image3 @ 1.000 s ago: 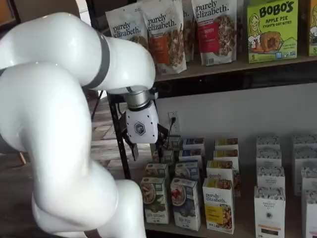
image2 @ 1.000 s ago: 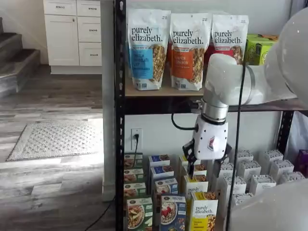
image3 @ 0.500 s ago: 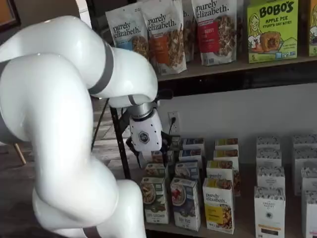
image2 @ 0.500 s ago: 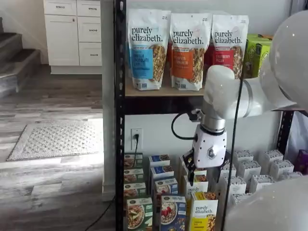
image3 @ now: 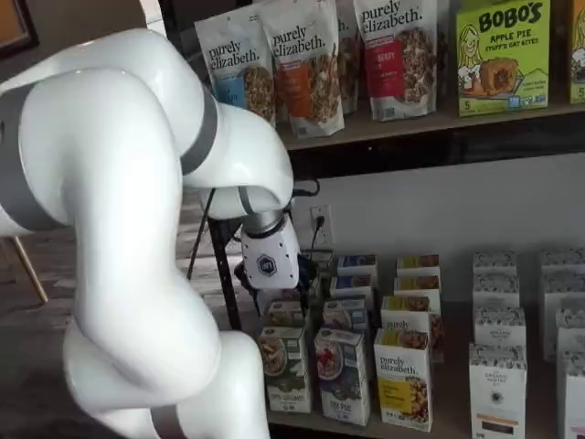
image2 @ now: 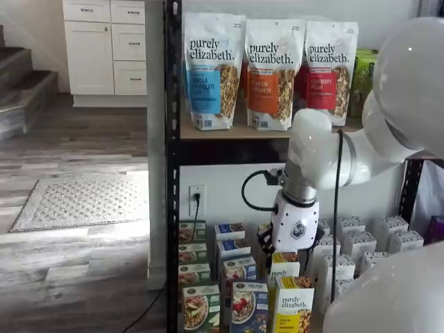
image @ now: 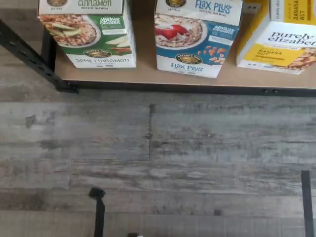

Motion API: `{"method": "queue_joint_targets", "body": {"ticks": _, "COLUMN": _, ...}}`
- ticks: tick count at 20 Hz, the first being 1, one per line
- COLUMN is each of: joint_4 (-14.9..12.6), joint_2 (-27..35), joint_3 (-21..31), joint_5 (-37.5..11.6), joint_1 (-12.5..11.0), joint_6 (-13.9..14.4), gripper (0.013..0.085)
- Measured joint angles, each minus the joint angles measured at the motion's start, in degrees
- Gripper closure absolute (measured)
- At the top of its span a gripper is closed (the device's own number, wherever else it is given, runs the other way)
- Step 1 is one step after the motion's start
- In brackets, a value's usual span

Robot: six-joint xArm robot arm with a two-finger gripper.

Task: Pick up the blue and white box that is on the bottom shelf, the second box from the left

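In the wrist view, I saw the blue and white box (image: pixel 197 37) at the front of the bottom shelf (image: pixel 148 74), between a green box (image: pixel 89 32) and a yellow box (image: pixel 279 42). In both shelf views, my gripper (image2: pixel 291 253) had come lower than a moment before, out in front of the boxes, so I judged the grab was near. Its jaws stood wide open. The box (image3: pixel 343 375) stood upright, tall way up, face toward me.
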Motion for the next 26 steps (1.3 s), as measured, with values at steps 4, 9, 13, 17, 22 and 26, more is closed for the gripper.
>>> {"method": "queue_joint_targets", "body": {"ticks": 4, "joint_4": 0.42, "joint_2": 3.47, "joint_3": -0.40, "joint_5": -3.39, "joint_1": 0.20, "joint_6": -0.15, "gripper": 0.0130}}
{"method": "queue_joint_targets", "body": {"ticks": 9, "joint_4": 0.89, "joint_2": 9.41, "joint_3": -1.69, "joint_5": -8.72, "joint_1": -1.26, "joint_6": -2.05, "gripper": 0.0130}}
{"method": "queue_joint_targets", "body": {"ticks": 13, "joint_4": 4.07, "joint_2": 14.13, "joint_3": -3.18, "joint_5": -12.47, "joint_1": -2.21, "joint_6": -5.79, "gripper": 0.0130}}
{"method": "queue_joint_targets", "body": {"ticks": 17, "joint_4": 6.22, "joint_2": 18.55, "joint_3": -5.13, "joint_5": -13.67, "joint_1": -2.78, "joint_6": -8.30, "gripper": 0.0130}}
{"method": "queue_joint_targets", "body": {"ticks": 22, "joint_4": 6.34, "joint_2": 24.17, "joint_3": -7.64, "joint_5": -15.44, "joint_1": -3.02, "joint_6": -8.77, "gripper": 0.0130}}
{"method": "queue_joint_targets", "body": {"ticks": 26, "joint_4": 6.26, "joint_2": 28.32, "joint_3": -9.52, "joint_5": -17.97, "joint_1": -3.04, "joint_6": -8.90, "gripper": 0.0130}}
